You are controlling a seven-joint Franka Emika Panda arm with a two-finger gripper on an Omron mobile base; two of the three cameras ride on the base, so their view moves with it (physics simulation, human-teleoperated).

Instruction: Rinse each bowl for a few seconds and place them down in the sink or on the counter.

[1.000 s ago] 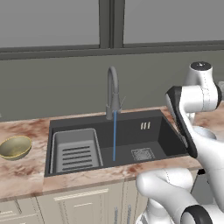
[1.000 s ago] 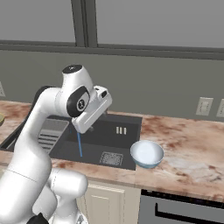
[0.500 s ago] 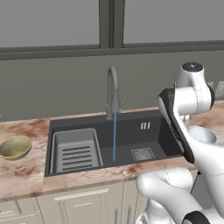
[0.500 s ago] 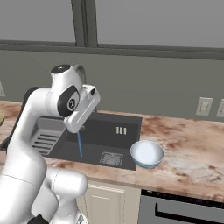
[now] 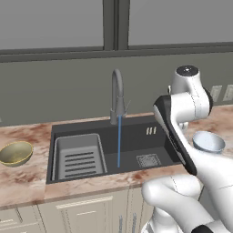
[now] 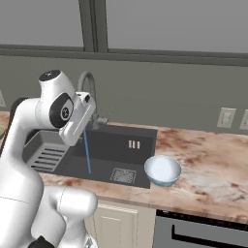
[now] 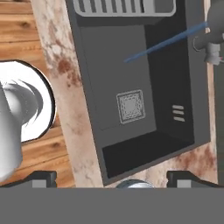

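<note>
Water runs from the faucet into the sink while the gripper hangs above it — jaws spread wide, holding nothing.

Dark grey sink, lighter grey ribbed tray, olive-gold bowl, pale blue bowl, reddish-brown marbled counter.

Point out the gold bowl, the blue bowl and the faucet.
olive-gold bowl (image 5: 16, 152), left base view, its shiny inside.
pale blue bowl (image 6: 162, 169), right base view, its whitish inside.
faucet (image 5: 117, 91), left base view, its upright neck.
</note>
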